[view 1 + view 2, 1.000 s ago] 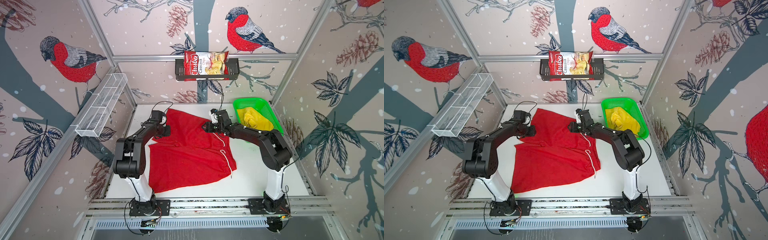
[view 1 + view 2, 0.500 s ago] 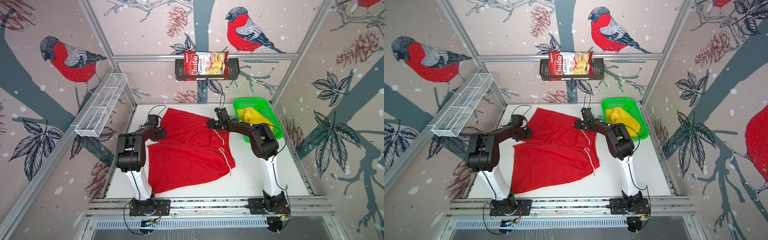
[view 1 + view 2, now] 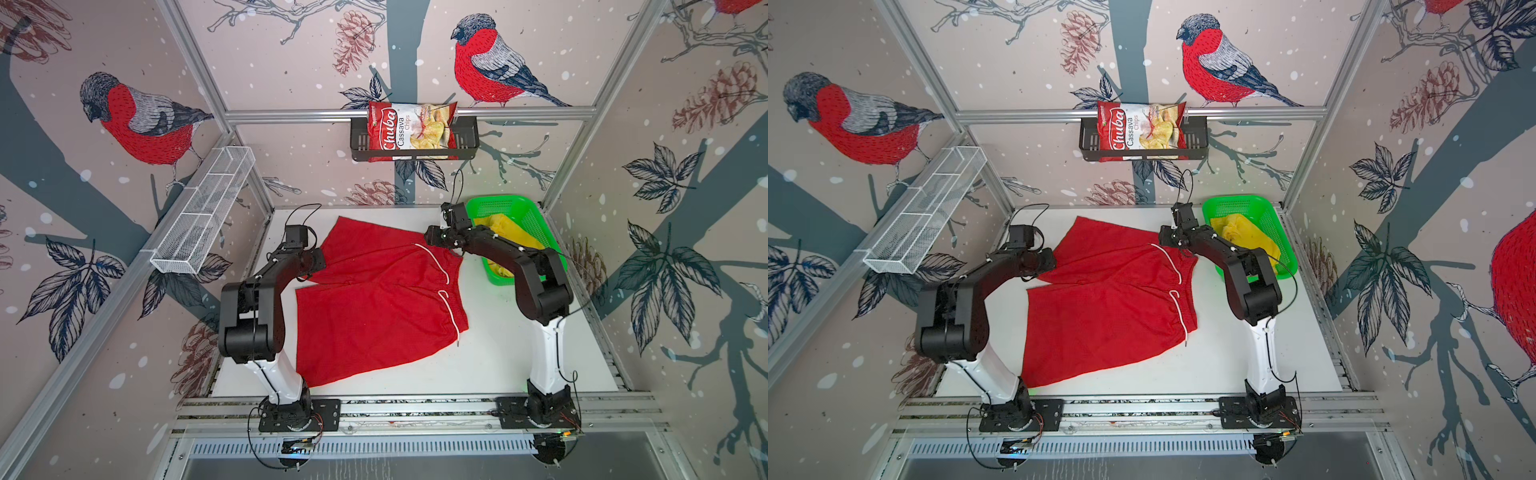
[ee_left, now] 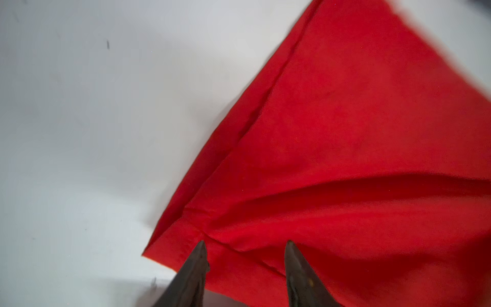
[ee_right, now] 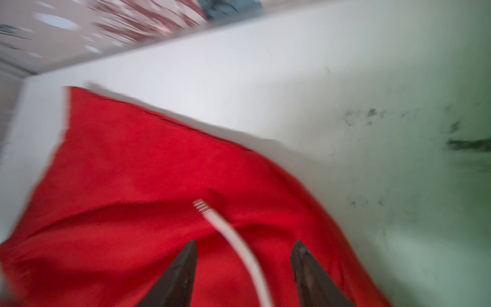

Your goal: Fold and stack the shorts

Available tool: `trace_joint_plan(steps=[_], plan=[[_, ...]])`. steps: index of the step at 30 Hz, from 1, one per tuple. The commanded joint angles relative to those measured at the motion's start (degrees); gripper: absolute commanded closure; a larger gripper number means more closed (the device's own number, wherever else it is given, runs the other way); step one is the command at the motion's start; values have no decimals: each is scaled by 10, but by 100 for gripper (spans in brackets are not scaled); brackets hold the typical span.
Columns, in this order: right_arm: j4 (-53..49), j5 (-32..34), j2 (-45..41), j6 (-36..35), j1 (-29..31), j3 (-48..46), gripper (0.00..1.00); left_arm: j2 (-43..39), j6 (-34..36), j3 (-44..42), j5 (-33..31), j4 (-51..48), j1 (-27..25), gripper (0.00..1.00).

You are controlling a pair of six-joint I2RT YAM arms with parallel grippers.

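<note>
The red shorts [image 3: 374,299] [image 3: 1108,307] lie spread flat on the white table, legs to the left and waistband to the right. Their white drawstring [image 3: 436,257] [image 5: 233,236] lies loose across the waistband. My left gripper [image 3: 318,262] [image 3: 1050,262] [image 4: 245,243] hangs open over the hem corner of the far leg. My right gripper [image 3: 430,237] [image 3: 1163,237] [image 5: 245,243] is open over the waistband's far corner, the drawstring running between its fingers. The yellow shorts [image 3: 511,232] [image 3: 1246,237] sit bunched in the green basket [image 3: 536,224] [image 3: 1273,220].
The green basket stands at the far right corner, just behind my right arm. A black shelf with a red chips bag [image 3: 409,131] hangs on the back wall. A white wire basket [image 3: 203,208] is fixed to the left wall. Bare table shows in front of the red shorts.
My left gripper's jaws have opened off the hem corner. The far leg of the red shorts has dropped flat. Both arms have drawn back slightly toward the sides.
</note>
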Motion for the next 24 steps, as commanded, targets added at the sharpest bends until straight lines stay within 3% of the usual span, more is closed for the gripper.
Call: trace_joint_plan(steps=[1, 5, 9, 15, 24], plan=[[26, -28, -76, -12, 23, -49, 41, -40, -26, -1, 23, 25, -17, 52], [78, -47, -150, 22, 70, -159, 42, -60, -47, -31, 53, 58, -39, 54], [115, -48, -166, 51, 98, -217, 42, -26, -45, -23, 52, 113, -67, 54], [102, -43, -200, 48, 140, -282, 43, 107, -60, 105, 57, 139, -88, 54], [156, -59, -289, 114, 203, -442, 43, 283, -109, 279, 42, 132, -92, 56]])
